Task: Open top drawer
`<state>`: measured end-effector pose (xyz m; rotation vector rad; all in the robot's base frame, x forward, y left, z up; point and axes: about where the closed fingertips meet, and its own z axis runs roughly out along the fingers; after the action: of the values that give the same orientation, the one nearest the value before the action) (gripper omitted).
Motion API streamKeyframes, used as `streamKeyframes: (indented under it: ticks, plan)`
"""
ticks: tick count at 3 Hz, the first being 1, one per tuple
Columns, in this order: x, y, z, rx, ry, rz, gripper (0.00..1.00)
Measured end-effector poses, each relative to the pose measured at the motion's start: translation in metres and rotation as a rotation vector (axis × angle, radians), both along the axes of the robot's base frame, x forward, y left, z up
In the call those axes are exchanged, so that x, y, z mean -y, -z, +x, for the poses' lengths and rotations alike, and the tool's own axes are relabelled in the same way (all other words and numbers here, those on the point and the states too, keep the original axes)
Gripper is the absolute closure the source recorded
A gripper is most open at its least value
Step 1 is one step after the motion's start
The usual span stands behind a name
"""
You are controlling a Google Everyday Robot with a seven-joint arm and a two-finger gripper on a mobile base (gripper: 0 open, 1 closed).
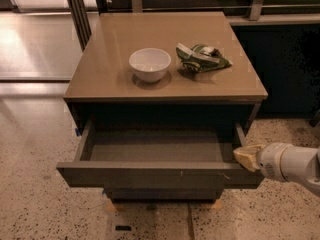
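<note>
The top drawer [155, 175] of the brown cabinet stands pulled out toward me. Its dark front has small pale scratches, and its shallow grey interior [155, 145] shows empty. My gripper [247, 157], pale yellow on a white arm, sits at the drawer's right front corner, against the top edge of the front. Below the open drawer, a narrower dark drawer front [165, 194] is partly visible in shadow.
On the cabinet top [115, 74] stand a white bowl [150, 64] and a crumpled green and white bag [201, 58]. A dark counter base [285, 69] lies to the right. Speckled floor [35, 184] surrounds the cabinet, with metal posts [77, 11] at the back left.
</note>
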<state>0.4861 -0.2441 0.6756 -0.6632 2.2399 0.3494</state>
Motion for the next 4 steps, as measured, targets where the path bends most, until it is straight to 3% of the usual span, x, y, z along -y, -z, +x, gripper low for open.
streamKeyframes:
  ticks: [2, 3, 4]
  plan:
    - [0.008, -0.001, -0.040, -0.043, 0.028, 0.079, 1.00]
    - [0.009, -0.002, -0.042, -0.047, 0.033, 0.089, 1.00]
    - [0.008, -0.009, -0.037, 0.006, 0.014, 0.083, 1.00]
